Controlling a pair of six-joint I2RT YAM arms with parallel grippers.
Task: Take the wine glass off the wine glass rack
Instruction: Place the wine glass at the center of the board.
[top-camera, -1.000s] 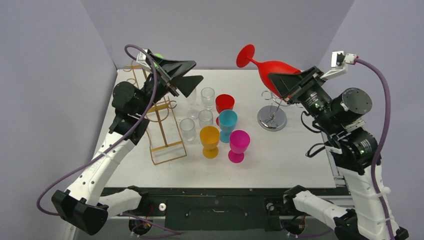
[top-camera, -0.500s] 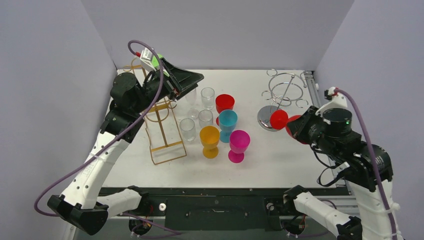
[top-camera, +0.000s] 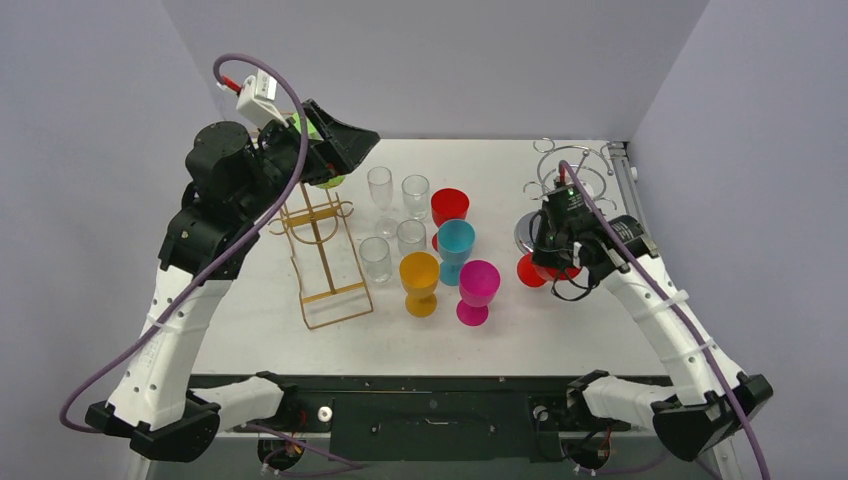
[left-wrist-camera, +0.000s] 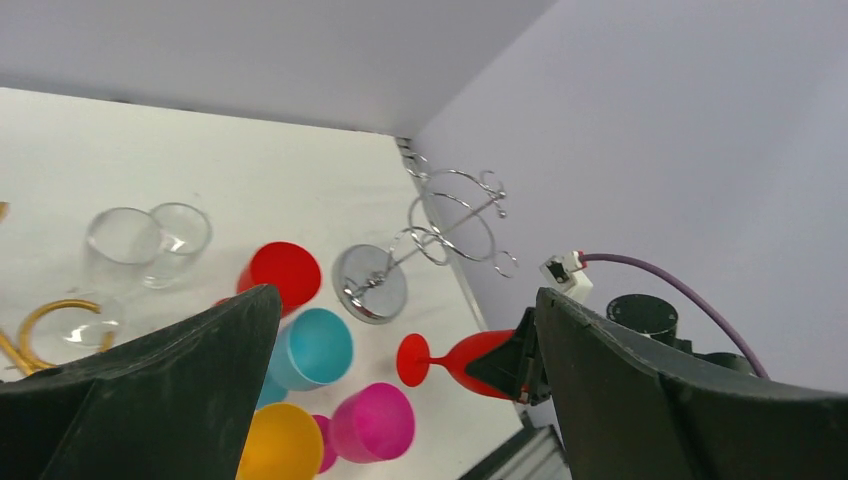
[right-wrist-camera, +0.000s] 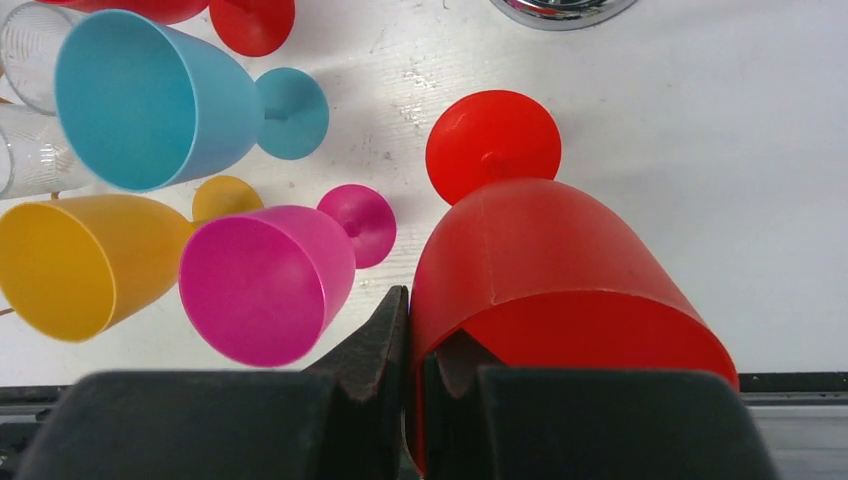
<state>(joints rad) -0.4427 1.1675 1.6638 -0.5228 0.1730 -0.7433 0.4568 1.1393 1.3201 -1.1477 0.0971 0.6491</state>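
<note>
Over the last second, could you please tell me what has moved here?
The right gripper, still shut on the red wine glass, swung it from above the chrome rack down low beside the rack's base. The left gripper, open, drew back from over the clear glasses. The gold rack, coloured goblets and clear glasses stayed put.

The left white-and-black robot arm (top-camera: 190, 300) is rising steeply from its base, elbow folded high. Its black two-finger left gripper (top-camera: 360, 150) is hanging in the air, pointing rightward, with the jaws spread wide and gripping nothing. The right white-and-black robot arm (top-camera: 670, 320) is stretching forward and to the left, wrist angled downward. Its right gripper (right-wrist-camera: 415, 330) is pinching the rim of a red plastic wine glass (right-wrist-camera: 540, 260), one finger inside the bowl and one outside.
</note>
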